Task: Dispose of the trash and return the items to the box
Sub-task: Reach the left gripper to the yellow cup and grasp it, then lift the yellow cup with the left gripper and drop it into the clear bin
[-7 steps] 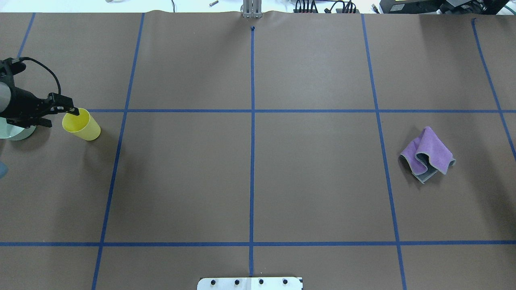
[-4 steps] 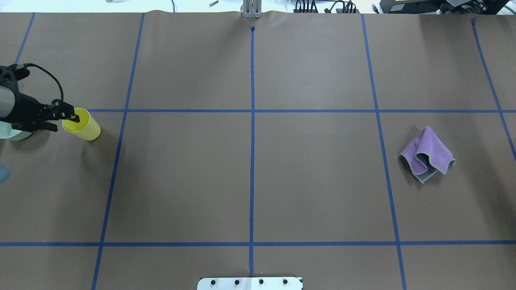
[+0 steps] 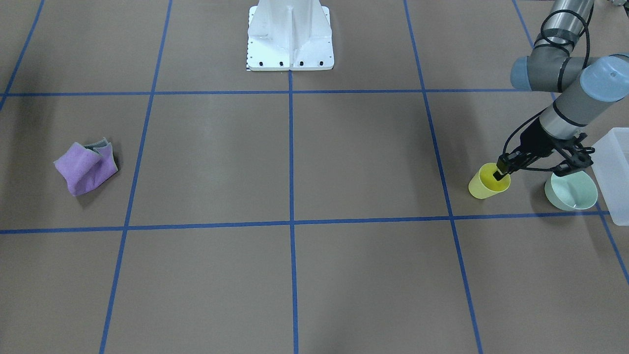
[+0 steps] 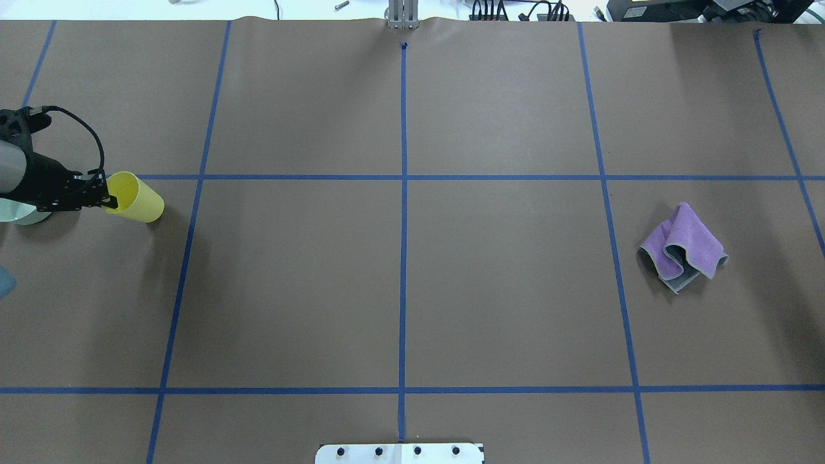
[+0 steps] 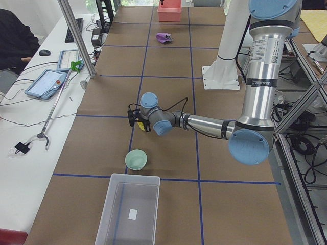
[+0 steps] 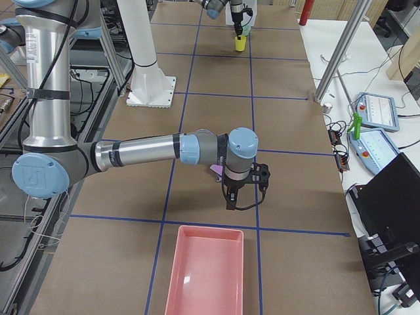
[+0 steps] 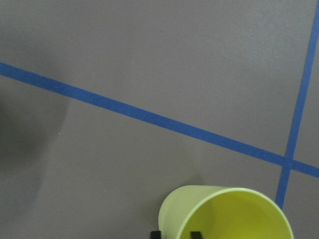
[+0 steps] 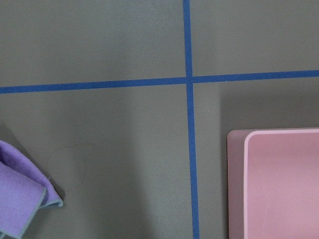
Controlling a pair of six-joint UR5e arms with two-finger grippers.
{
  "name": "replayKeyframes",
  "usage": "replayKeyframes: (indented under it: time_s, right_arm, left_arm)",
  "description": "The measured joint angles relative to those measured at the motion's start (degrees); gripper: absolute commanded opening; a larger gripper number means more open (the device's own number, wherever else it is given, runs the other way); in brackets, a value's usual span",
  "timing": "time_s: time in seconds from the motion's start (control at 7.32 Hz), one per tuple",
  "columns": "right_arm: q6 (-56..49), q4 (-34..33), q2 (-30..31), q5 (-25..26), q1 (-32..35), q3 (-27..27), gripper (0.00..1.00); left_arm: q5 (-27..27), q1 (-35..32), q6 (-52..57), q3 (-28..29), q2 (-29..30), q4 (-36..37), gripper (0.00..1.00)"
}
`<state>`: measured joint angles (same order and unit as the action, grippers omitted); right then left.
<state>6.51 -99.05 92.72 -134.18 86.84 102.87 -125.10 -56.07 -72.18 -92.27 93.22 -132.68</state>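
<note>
Yellow cup (image 3: 484,189) rim is pinched by the left gripper (image 3: 502,173): pickup underway, next probably a lift toward the box (image 3: 614,167)

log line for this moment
left pincer: shut on rim of yellow plastic cup | round mint-green plastic bowl: beside, not in, translucent white plastic bin

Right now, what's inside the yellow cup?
One black finger of the left gripper dips inside the yellow cup, pinching its wall against the finger outside. Otherwise only bare yellow wall shows. The cup's bottom is hidden in every view.
</note>
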Motion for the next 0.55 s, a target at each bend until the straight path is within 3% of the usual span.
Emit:
replayKeyframes:
  time_s: [0.55]
  right_arm:
    - [0.00, 0.00, -0.01, -1.03, 0.10, 0.33, 1.00]
  left_arm:
    - [-6.70, -9.00, 4.44, -8.44, -3.20, 8.29, 0.00]
